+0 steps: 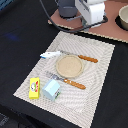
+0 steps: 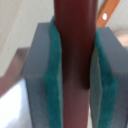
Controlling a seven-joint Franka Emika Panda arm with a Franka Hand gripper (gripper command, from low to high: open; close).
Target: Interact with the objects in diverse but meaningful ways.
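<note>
Reddish-brown utensil handle (image 2: 74, 60) clamped in the closed end effector (image 2: 75, 75).
Handle's long axis runs lengthwise between the green pads (image 2: 52, 85); carton (image 1: 51, 90) and yellow box (image 1: 34, 88) lie close together, at the mat's (image 1: 100, 65) opposite end.

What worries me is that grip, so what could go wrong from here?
1. The reddish-brown handle looks round and smooth between the teal pads. It may twist or slip in the jaws under load.
2. The pale blue carton stands close beside the yellow box and the fork. A low sweep or set-down there could topple them.
</note>
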